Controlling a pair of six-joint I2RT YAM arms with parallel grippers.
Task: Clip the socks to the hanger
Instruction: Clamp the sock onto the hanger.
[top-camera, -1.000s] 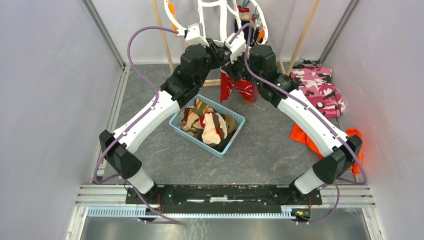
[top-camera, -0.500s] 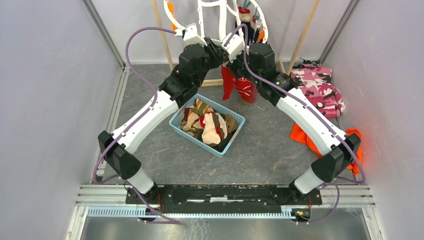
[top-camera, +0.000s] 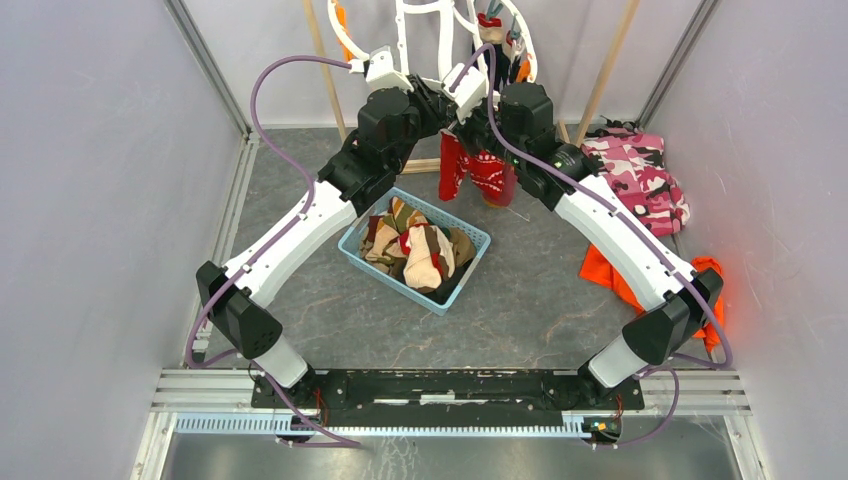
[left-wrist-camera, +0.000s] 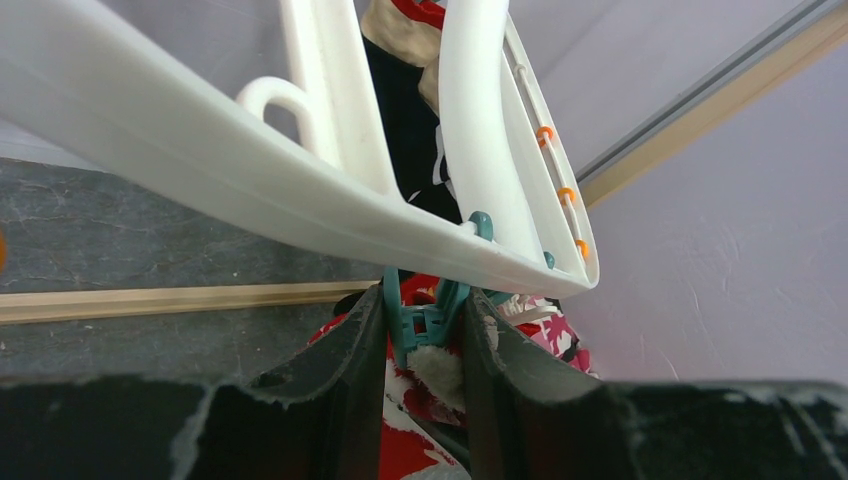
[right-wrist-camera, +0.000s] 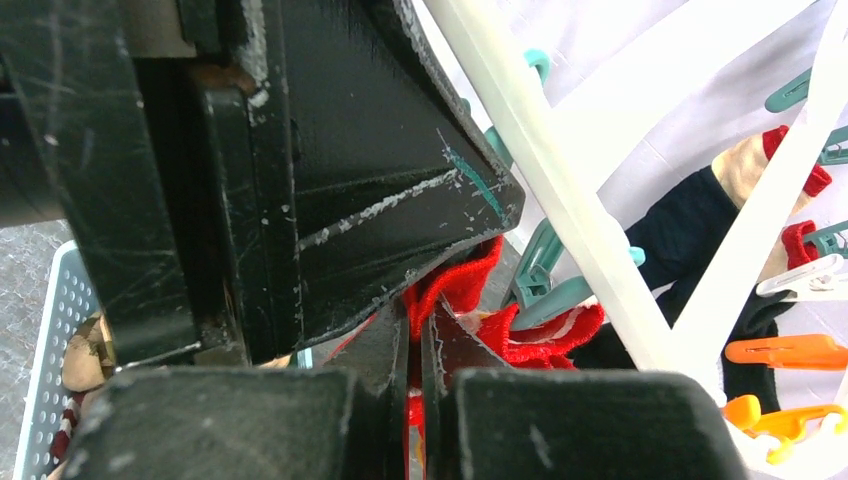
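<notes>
the red sock (right-wrist-camera: 470, 285) is bright knit fabric with white patches. it is bunched and pinched between the fingers of the right claw (right-wrist-camera: 416, 322), which is closed tight on it. its free end spills out just past the fingertips, toward the white bars of the hanger (right-wrist-camera: 540, 150). the left claw (left-wrist-camera: 425, 305) is clamped on a teal clip (left-wrist-camera: 422, 328) that hangs from the hanger's rim just beyond its fingertips. red-and-white fabric shows between the fingers on the palm side of the clip.

the right wrist view shows a navy sock (right-wrist-camera: 680, 225) with a beige top and orange clips (right-wrist-camera: 785, 350) out beyond the claw. only the top view shows the red sock drooping below both claws, and a blue basket (top-camera: 390, 279) holding more socks (top-camera: 420, 250) back toward the arm bases.
</notes>
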